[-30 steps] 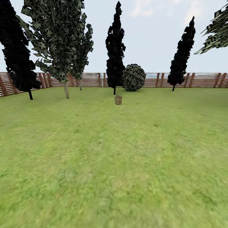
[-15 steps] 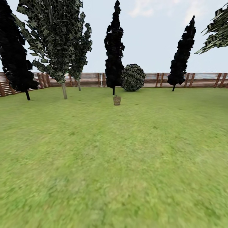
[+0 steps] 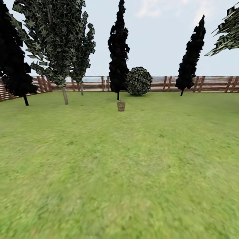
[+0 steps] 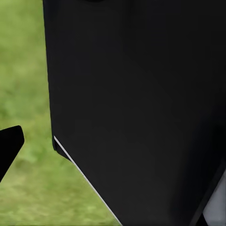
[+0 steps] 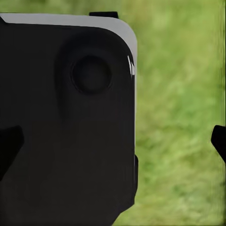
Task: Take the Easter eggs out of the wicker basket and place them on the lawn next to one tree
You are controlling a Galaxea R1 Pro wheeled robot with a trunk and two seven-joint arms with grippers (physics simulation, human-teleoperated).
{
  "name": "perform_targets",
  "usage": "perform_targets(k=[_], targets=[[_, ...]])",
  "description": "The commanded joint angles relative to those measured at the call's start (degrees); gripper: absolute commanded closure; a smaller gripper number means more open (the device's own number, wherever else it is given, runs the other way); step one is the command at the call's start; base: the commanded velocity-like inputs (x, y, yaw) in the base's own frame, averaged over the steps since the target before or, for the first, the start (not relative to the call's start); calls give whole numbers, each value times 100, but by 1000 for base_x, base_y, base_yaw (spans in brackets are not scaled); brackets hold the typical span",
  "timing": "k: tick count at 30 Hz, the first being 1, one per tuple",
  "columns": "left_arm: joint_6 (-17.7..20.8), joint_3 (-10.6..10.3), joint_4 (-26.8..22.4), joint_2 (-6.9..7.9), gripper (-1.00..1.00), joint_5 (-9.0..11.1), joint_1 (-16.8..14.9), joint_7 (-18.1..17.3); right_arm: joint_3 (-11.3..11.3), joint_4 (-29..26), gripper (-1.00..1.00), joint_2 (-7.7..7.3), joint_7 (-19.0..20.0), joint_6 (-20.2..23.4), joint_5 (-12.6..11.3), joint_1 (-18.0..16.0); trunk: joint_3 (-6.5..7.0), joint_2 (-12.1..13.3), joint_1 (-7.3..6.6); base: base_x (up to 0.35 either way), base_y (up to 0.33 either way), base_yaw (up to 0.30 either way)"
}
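Pincer state we cannot tell: both wrist views show dark robot body over grass. Far across the lawn stands the basket, near a black tree. Eggs likely light, smooth; we'd grip their middles gently.

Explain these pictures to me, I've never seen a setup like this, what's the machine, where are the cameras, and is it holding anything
These are simulator renders from a wheeled robot with two arms. The wide picture comes from its head camera: a lawn, a small wicker basket far ahead, a grey-green tree with a pale trunk at left, near-black trees, a round bush and a slatted fence behind. The eggs are too small to make out. The other two pictures come from cameras on the wrists; dark robot bodywork blocks much of each, with grass beyond. Nothing appears held, but whether the grippers are open is unclear.
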Motion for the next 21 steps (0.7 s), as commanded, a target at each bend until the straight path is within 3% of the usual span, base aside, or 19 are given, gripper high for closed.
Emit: perform_targets(k=[1, 21], targets=[[0, -6, -11, -1, -100, 44, 4, 0, 3, 18, -100, 1, -6, -20, -17, -9, -4, -2, 3, 313, -194, 0], [0, -6, -11, -1, -100, 44, 4, 0, 3, 18, -100, -2, -6, -20, -17, -9, -4, -2, 3, 313, -194, 0]])
